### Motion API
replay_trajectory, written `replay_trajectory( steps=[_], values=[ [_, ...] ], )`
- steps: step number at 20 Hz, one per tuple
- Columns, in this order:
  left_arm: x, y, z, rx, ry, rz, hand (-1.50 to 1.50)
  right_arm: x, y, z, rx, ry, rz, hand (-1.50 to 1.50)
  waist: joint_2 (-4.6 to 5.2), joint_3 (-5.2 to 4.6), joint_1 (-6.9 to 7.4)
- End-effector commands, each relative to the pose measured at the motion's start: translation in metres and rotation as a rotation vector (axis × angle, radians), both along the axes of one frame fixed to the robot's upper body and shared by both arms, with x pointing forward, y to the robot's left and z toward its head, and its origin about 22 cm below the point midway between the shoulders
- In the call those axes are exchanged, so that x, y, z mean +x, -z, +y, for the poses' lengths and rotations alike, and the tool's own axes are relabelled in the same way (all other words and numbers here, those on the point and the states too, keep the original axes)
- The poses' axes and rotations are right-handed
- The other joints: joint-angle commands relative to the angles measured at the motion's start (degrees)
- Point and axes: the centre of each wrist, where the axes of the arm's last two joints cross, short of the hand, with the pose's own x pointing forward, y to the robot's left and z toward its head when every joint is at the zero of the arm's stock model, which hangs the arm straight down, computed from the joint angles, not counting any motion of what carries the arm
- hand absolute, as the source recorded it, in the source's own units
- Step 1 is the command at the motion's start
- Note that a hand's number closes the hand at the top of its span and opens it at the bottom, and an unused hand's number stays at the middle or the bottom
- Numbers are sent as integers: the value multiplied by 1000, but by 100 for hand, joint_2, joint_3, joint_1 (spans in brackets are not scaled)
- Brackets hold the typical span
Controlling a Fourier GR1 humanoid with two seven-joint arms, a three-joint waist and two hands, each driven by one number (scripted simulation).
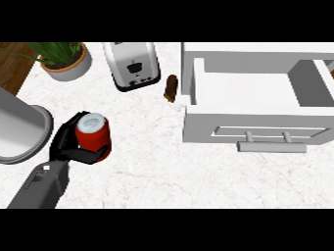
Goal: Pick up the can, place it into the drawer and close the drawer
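Note:
A red can point(96, 137) with a silver top stands upright on the marble counter at the left. My left hand point(68, 143) is shut on it, black fingers curled round its left side and its base, the grey forearm coming in from the lower left. The white drawer point(198, 83) stands pulled open at the right, well apart from the can. Its inside shows nothing in it, and its bar handle point(272, 146) faces the near edge. My right hand does not show.
A large grey cylinder point(10, 128) lies close to the left of the hand. At the back stand a potted plant point(65, 62), a silver toaster point(131, 66) and a small brown bottle point(171, 88) beside the drawer's left wall.

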Motion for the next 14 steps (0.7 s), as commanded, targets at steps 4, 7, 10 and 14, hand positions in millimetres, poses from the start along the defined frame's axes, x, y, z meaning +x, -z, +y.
replay_trajectory(
  steps=[4,7,10,14],
  values=[
    [17,-42,-45,-54,-157,-56,150,-7,-11,4,3,-14,-20,-150,-5,1,-43],
    [19,-75,-67,-29,-98,-78,150,-1,-10,11,9,6,-6,-150,-17,2,4],
    [23,-91,-77,16,-99,-121,150,-14,-2,3,0,-9,2,-150,20,-5,-112],
    [11,-134,-115,43,-57,-168,150,-11,-17,4,9,18,-26,-150,8,-4,-84]
  ],
)
